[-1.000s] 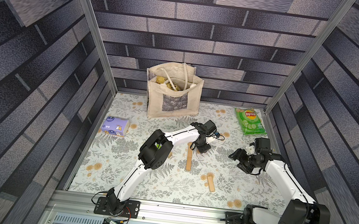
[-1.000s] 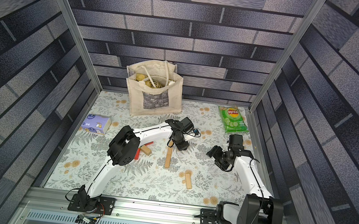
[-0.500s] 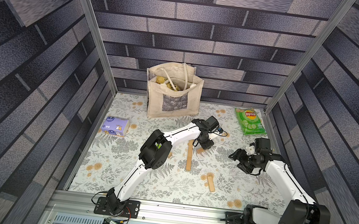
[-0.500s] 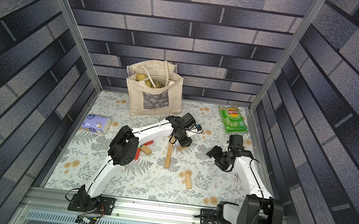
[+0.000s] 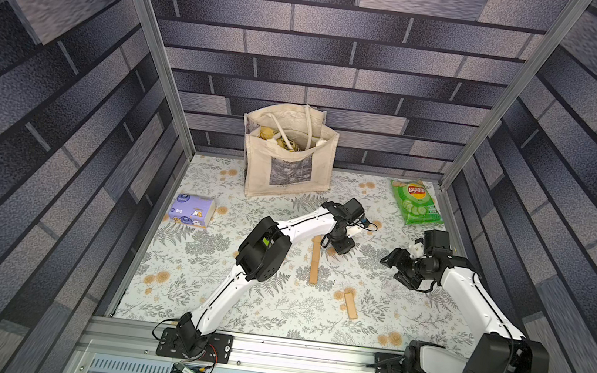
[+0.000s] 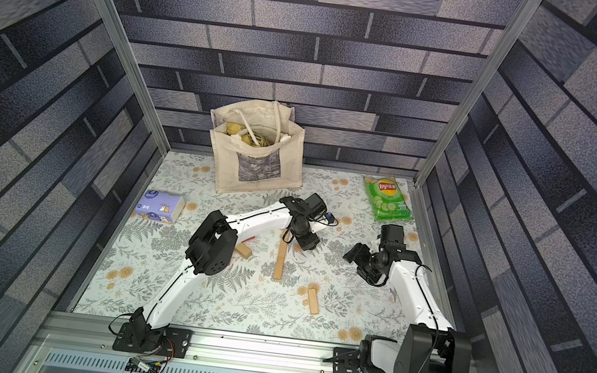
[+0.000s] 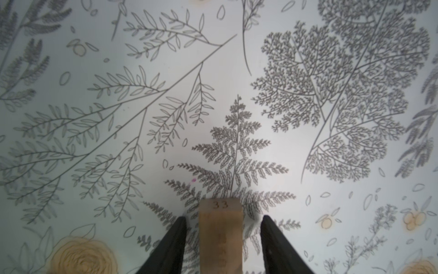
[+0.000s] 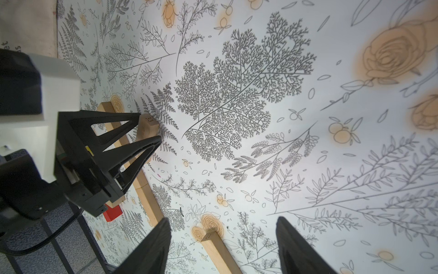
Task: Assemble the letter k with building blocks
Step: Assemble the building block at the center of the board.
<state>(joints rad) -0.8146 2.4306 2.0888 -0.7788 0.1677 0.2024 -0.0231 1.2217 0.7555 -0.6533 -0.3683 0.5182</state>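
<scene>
A straight line of tan building blocks (image 5: 315, 261) (image 6: 281, 259) lies end to end in the middle of the floral mat. At its far end my left gripper (image 5: 342, 245) (image 7: 222, 218) stands open around a tan block marked 33 (image 7: 221, 237) (image 8: 148, 128). That block rests slanted on the mat, with a gap between it and each finger. Another tan block (image 5: 351, 305) (image 8: 218, 251) lies alone nearer the front. My right gripper (image 5: 392, 268) (image 8: 222, 219) hovers open and empty to the right. A red block (image 8: 112, 212) and a tan one (image 6: 243, 250) sit by the left arm's elbow.
A cream tote bag (image 5: 288, 159) stands at the back wall. A green crisp bag (image 5: 416, 204) lies at the back right and a purple tissue pack (image 5: 191, 211) at the left edge. Aluminium posts frame the mat's corners.
My left gripper's jaws have spread apart and let go of the tan block marked 33, which now lies on the mat. The right arm has not moved.
</scene>
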